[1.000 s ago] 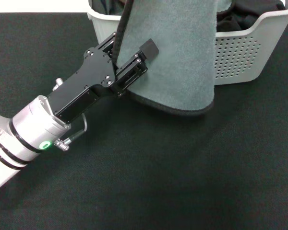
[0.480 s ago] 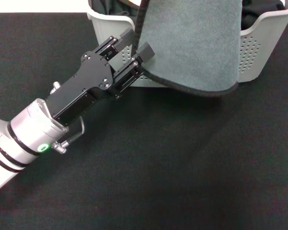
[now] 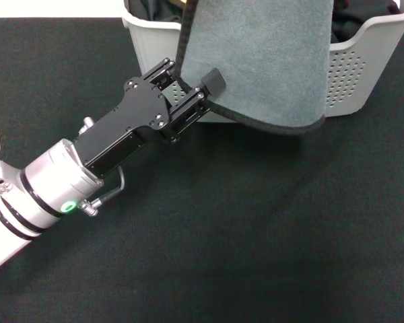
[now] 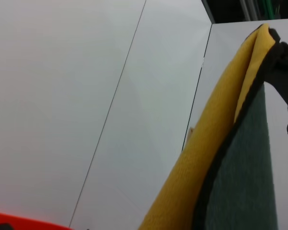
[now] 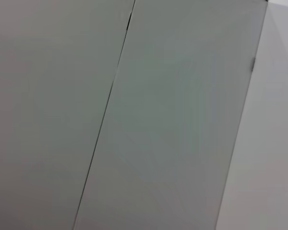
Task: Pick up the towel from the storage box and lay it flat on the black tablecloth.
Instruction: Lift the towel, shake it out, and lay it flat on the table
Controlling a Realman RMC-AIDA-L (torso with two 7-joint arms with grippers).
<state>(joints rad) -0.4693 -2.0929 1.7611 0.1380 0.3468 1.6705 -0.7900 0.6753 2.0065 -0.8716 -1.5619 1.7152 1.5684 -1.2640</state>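
At eight o'clock in the head view the left arm comes in over the black tablecloth (image 3: 242,242), its silver wrist low and its black body slanting up toward one o'clock. Left gripper (image 3: 190,76) sits at the near wall of the storage box (image 3: 350,74), just left of centre. Fingers part open around the towel (image 3: 262,57): the hemmed left edge of the cloth runs between them, one finger (image 3: 213,81) lying on the grey-teal face, the other mostly hidden behind that edge.

Towel hangs from the top of the view, grey-teal face toward the camera, draped down over the box's front wall. Its black-hemmed lower edge curves at about four o'clock from the gripper, above the tablecloth; cannot tell whether it touches.

Dark cloths (image 3: 353,20) bunched inside the box at one o'clock.

Left wrist view: towel (image 4: 206,158) close up, yellow face folded beside the grey-teal face, black hem between.

Right gripper at the right edge of the left wrist view, at the towel's top; right wrist view shows only pale panels.
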